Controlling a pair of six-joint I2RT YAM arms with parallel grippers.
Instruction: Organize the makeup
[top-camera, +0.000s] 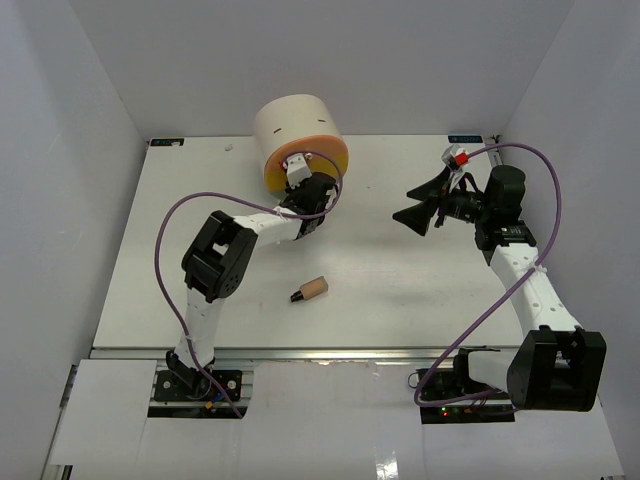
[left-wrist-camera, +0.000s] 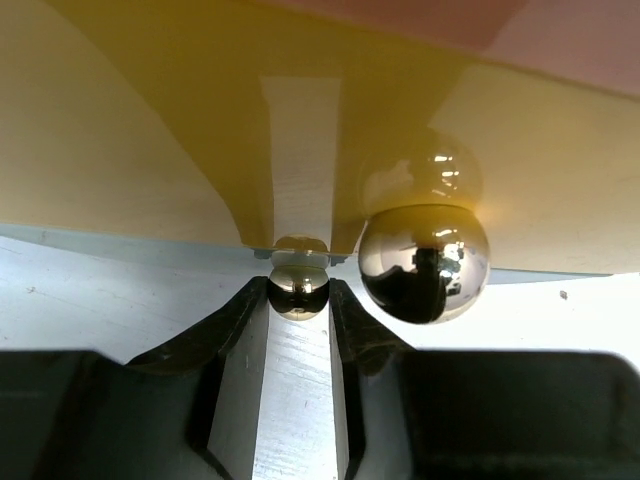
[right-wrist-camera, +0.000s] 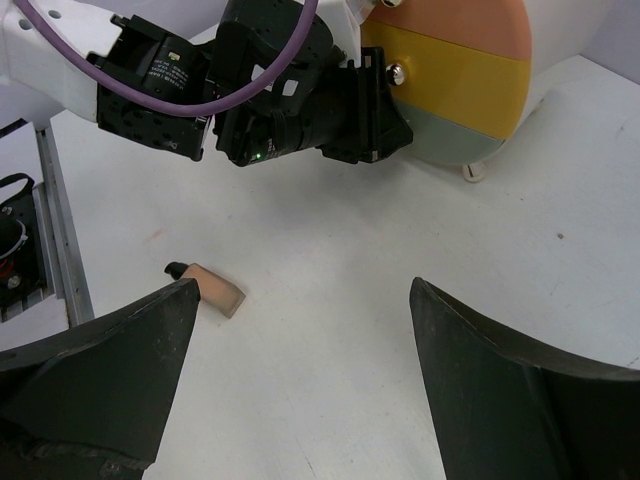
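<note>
My left jaws pinch the knob (left-wrist-camera: 298, 287) of the yellow drawer (left-wrist-camera: 150, 130), upper centre, to pull it; right jaws hang wide open.

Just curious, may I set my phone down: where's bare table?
Bare: the left strip beside the left arm, and the stretch between the tan bottle and the right gripper. Crowded at the drawer cylinder, where the left gripper clasps a knob.

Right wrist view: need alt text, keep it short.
The open right gripper frames bare white table, with a tan black-capped bottle lying on its side by one fingertip. Beyond, the left gripper meets the yellow drawer of a round organiser stacked orange, yellow and grey.
</note>
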